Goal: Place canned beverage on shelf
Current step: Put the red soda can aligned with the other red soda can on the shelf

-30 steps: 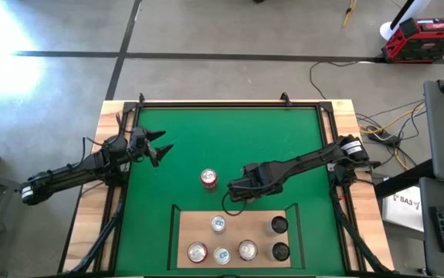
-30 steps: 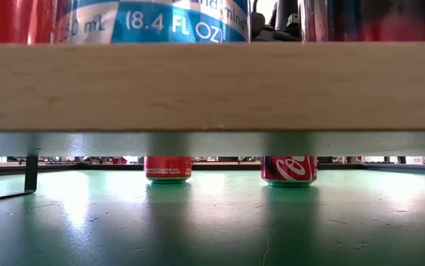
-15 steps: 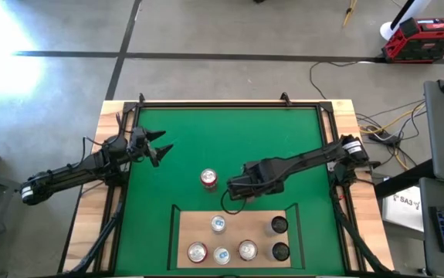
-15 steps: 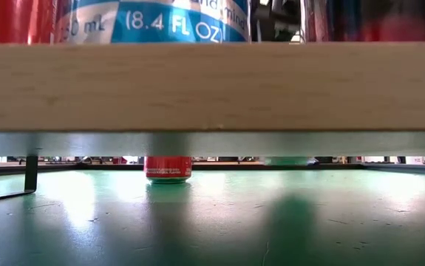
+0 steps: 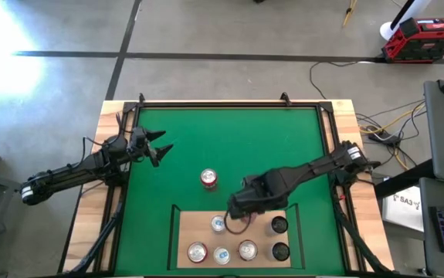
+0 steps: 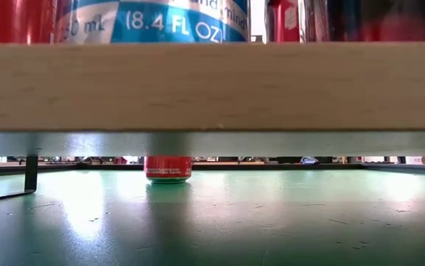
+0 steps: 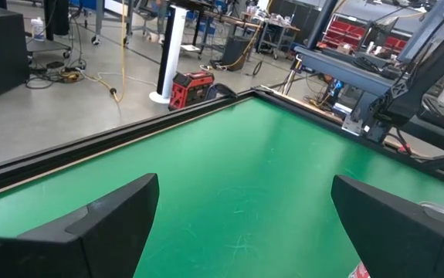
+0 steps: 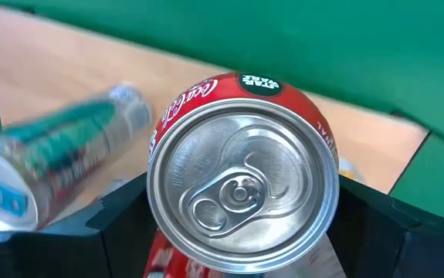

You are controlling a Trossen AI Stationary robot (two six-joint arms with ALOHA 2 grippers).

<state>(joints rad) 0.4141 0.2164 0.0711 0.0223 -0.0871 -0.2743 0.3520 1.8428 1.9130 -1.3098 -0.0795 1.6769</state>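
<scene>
My right gripper point(image 5: 241, 210) is shut on a red cola can point(image 8: 242, 193) and hangs over the far edge of the shelf point(image 5: 187, 235), a pale wood board with a black rail. In the high view the gripper hides the can. The low view shows the red can point(image 6: 282, 20) behind the cans on the board. Another red can point(image 5: 208, 178) stands upright on the green mat point(image 5: 229, 139). My left gripper point(image 5: 162, 147) waits open over the mat's left side, nothing between its fingers. My right gripper pinches the red can by its side wall point(image 8: 160, 251) between its two fingers point(image 8: 121, 212), one on each side below the top rim. The fingers come from above, slanting down. The can is lifted clear and stands nearly upright with its silver top up.
Several cans stand on the shelf: a blue-and-white one point(image 5: 218, 224) next to my right gripper, a red one point(image 5: 197, 252), and two dark ones point(image 5: 279, 225) at the right. The shelf's front edge point(image 6: 212, 85) fills the low view. Bare mat lies at the far side.
My right gripper has lifted the red can off the mat and carried it toward the table's near edge, to above the shelf's far edge. In the low view the can has risen out of the gap under the board.
</scene>
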